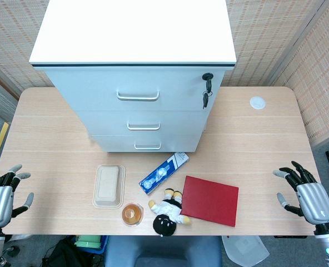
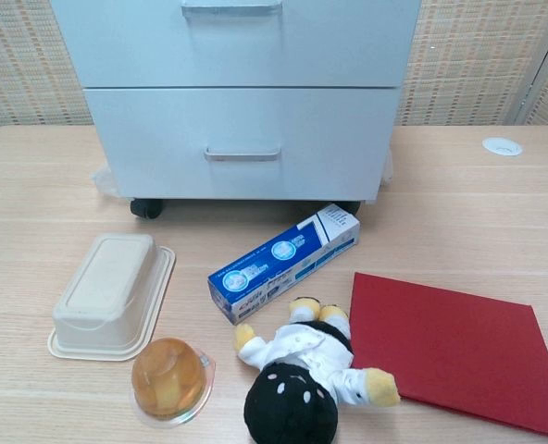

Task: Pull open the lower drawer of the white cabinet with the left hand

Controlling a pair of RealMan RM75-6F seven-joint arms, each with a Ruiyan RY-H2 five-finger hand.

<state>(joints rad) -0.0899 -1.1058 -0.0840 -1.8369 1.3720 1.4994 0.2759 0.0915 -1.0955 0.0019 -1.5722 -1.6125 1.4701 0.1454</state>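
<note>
The white cabinet stands at the back middle of the table, all three drawers closed. Its lower drawer carries a silver handle. My left hand hovers at the table's near left edge, fingers spread and empty, far from the cabinet. At the near right edge my right hand is also spread and empty. Neither hand shows in the chest view.
In front of the cabinet lie a beige lidded box, a blue toothpaste carton, an orange jelly cup, a plush doll and a red folder. Keys hang from the top drawer's lock. A white disc sits back right.
</note>
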